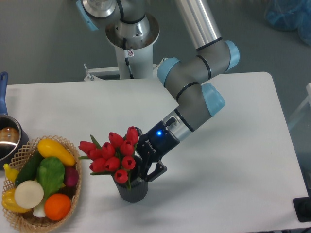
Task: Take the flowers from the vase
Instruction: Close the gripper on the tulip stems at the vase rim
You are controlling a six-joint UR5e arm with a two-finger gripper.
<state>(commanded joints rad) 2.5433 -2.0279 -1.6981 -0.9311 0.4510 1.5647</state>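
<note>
The flowers (111, 154), a bunch of red tulips with green leaves, stand in the dark grey ribbed vase (132, 191) near the table's front edge. My gripper (140, 164) reaches in from the right at the vase's mouth, just under the blooms. Its jaws stand wide apart, either side of the stems. One dark finger (156, 171) shows at the vase's right rim, and the blooms mostly hide the other. Where the stems meet the fingers is hidden.
A wicker basket (73, 206) of fruit and vegetables sits at the front left, close to the tulips. A metal pot (8, 138) with a blue handle stands at the left edge. The arm's base (131, 43) rises behind the table (233, 160).
</note>
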